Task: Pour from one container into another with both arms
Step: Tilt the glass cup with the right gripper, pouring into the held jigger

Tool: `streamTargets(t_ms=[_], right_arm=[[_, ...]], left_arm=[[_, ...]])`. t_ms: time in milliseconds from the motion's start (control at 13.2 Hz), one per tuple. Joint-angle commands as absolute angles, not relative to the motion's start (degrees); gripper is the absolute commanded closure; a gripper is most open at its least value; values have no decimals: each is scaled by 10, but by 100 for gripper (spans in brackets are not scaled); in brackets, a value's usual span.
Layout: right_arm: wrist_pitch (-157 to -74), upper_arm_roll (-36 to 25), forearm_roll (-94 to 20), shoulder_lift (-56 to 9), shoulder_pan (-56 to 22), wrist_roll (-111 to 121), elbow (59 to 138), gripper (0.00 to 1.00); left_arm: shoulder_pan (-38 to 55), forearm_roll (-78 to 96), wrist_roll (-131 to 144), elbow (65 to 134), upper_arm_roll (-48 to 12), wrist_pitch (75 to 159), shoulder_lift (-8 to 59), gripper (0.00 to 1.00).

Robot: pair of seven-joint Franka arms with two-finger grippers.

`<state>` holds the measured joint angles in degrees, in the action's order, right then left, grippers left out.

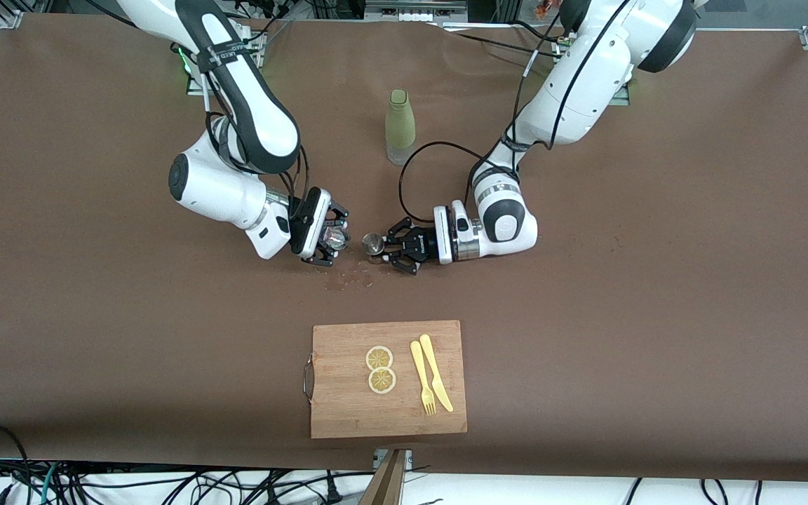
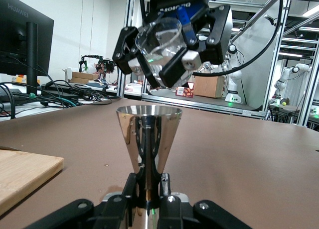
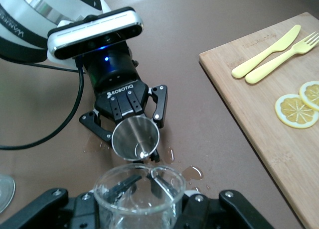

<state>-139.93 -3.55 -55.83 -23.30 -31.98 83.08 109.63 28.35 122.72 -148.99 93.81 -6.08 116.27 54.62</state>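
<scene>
At mid-table my left gripper (image 1: 381, 254) is shut on a small steel jigger (image 1: 373, 244), gripping its narrow waist (image 2: 148, 186); the jigger stands upright, mouth up (image 3: 135, 135). My right gripper (image 1: 330, 242) is shut on a clear glass beaker (image 1: 334, 238), tipped toward the jigger with its rim just above and beside the jigger's mouth. In the right wrist view the beaker (image 3: 139, 196) looks almost empty, and a little liquid lies in the jigger's bottom. In the left wrist view the beaker (image 2: 162, 40) hangs over the jigger.
Wet spill marks (image 1: 351, 277) lie on the brown table under the two grippers. A green bottle (image 1: 400, 126) stands toward the robots' bases. A wooden cutting board (image 1: 386, 407) nearer the camera carries two lemon slices (image 1: 380, 368), a yellow fork and a yellow knife (image 1: 436, 382).
</scene>
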Motion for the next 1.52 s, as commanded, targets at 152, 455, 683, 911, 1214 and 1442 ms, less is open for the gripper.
streamTargets(t_ms=[152, 455, 683, 911, 1214, 1442], right_arm=[[-1399, -36, -471, -218, -338, 719, 1080, 82], [-1399, -35, -408, -219, -350, 636, 1066, 82], [-1397, -26, -389, -219, -354, 599, 1060, 82], [-1384, -26, -325, -219, -362, 531, 1056, 82], [-1378, -26, -314, -220, -361, 526, 1051, 82], [-1378, -26, -314, -218, -359, 526, 1050, 82]], left_arm=[[292, 1253, -1528, 921, -62, 1183, 554, 100], [292, 1253, -1528, 921, -61, 1187, 555, 100], [292, 1253, -1528, 918, -61, 1189, 557, 100], [292, 1253, -1528, 917, -62, 1189, 558, 100], [291, 1252, -1528, 914, -61, 1189, 557, 100], [291, 1252, -1528, 914, -61, 1189, 557, 100]])
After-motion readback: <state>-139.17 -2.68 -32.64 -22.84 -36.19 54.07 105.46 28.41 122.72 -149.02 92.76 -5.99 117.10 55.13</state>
